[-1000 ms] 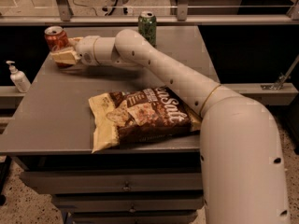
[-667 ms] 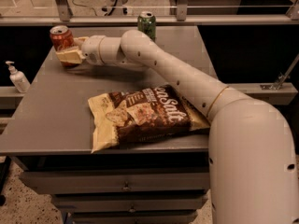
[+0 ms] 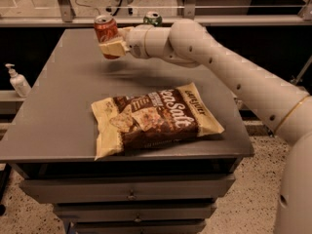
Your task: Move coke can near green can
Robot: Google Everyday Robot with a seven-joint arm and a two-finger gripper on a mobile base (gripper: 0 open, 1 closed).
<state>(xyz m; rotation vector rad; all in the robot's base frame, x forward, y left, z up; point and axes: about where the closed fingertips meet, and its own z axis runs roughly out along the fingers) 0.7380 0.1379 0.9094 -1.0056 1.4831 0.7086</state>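
Note:
The red coke can (image 3: 106,31) is upright and held in my gripper (image 3: 112,45), lifted a little above the grey table (image 3: 58,111) at its far middle. The gripper's pale fingers (image 3: 113,48) are shut around the can's lower half. The green can (image 3: 152,19) stands at the table's far edge, just right of the coke can; only its top shows behind my white arm (image 3: 195,43).
A brown and cream chip bag (image 3: 156,118) lies flat near the table's front edge. A white pump bottle (image 3: 17,80) stands on a lower ledge at the left. A glass railing runs behind the table. Drawers are under the tabletop.
My gripper has carried the coke can to the right, from the table's far left corner toward the green can, and lifted it off the surface.

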